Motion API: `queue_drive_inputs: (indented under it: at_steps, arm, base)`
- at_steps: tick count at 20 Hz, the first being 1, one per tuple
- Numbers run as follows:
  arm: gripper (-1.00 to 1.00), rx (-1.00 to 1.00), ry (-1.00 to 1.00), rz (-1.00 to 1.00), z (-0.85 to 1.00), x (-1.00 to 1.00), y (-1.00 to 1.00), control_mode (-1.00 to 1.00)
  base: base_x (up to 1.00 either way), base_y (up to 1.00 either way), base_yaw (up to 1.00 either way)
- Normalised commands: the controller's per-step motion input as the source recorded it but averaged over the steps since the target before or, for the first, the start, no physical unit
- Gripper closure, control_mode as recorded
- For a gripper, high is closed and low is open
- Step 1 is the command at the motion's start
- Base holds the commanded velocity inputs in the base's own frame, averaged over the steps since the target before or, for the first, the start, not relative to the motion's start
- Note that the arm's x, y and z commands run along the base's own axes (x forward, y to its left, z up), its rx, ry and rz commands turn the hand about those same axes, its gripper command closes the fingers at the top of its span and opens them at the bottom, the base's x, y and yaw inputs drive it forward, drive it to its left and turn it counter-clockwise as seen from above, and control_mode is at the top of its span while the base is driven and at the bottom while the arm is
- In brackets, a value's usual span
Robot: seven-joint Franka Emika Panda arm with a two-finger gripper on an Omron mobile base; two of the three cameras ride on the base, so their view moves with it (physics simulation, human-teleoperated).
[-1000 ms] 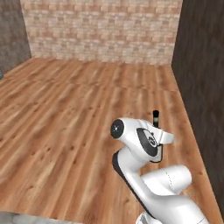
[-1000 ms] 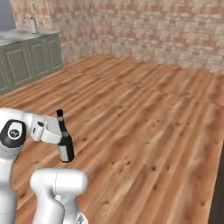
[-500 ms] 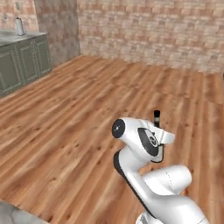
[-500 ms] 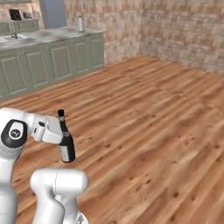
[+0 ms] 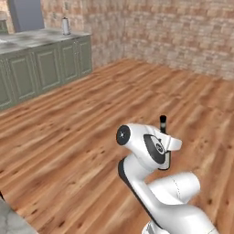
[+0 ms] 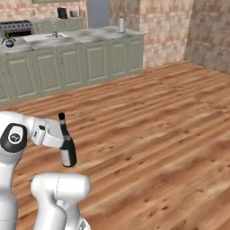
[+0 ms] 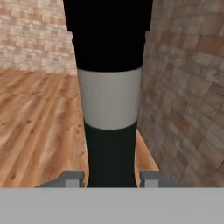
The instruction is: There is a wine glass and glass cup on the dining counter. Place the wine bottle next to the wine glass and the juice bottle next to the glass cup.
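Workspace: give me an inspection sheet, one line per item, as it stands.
Surface: wooden floor under the arm; a pale countertop corner close by.
Job's things: wine bottle upright in the gripper's hold, pale label facing the hand camera.
Clutter: nothing seen on the floor.
Grippers: gripper shut on the wine bottle, one finger on each side of its neck.
Cables: nothing seen.
Surroundings: green cabinets under a pale counter, brick walls.
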Motion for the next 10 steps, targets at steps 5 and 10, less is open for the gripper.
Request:
queue_drive_inputs:
  at_steps: [5,10]
  arm:
    - [1.00,0.00,0.00,0.00,0.00,0.00,0.00,1.00]
    - [1.00,0.00,0.00,0.00,0.00,0.00,0.00,1.00]
  base:
    - [0.60,-0.23,0.33]
    - [0.60,-0.26,0.27]
